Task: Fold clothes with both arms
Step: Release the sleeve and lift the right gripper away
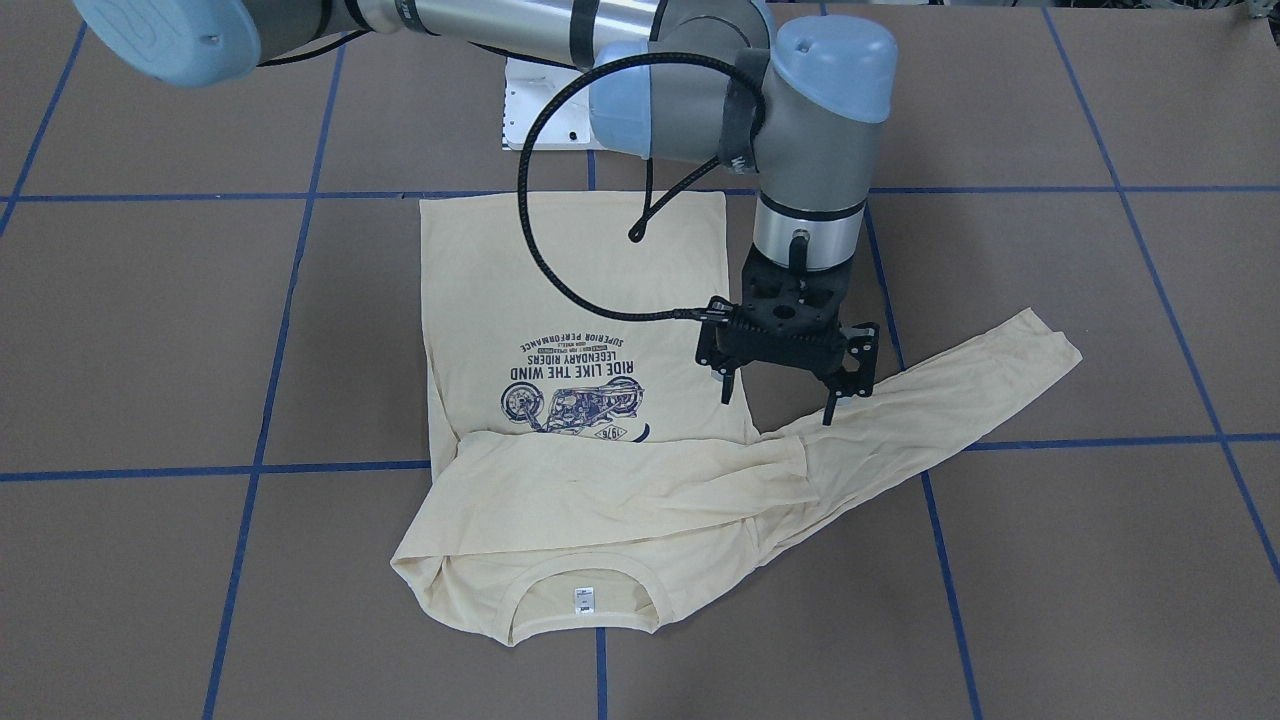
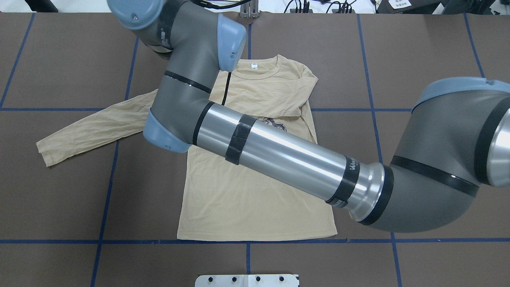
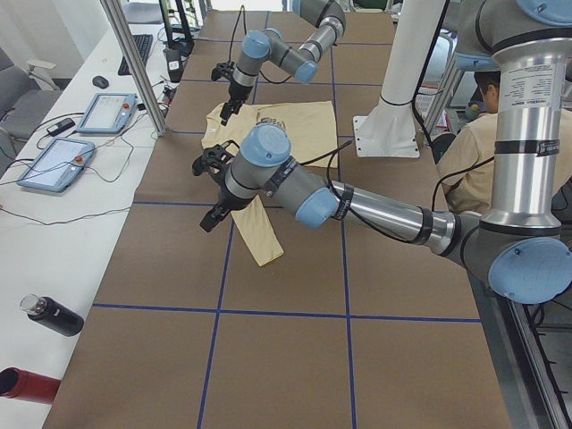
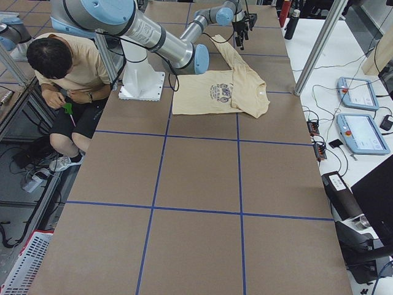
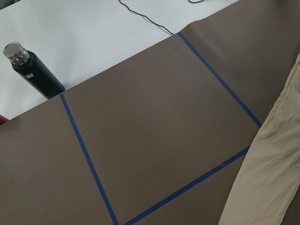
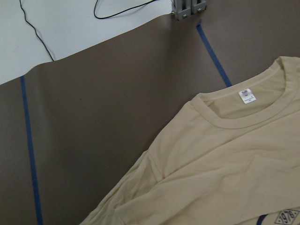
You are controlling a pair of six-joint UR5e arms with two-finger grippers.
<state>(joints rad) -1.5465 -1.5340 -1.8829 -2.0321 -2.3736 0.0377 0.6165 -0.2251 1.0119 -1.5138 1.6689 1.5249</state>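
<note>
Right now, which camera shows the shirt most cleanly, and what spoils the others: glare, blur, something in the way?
Front-facing view is cleanest: even light, the T-shirt sharp, print readable, only the right gripper at its edge and its cable looping across the shirt. Overhead view: the right arm covers most of the print, with a glare streak along it. Right wrist view: collar crisp, tag lettering too small. Side views: T-shirt tiny.
</note>
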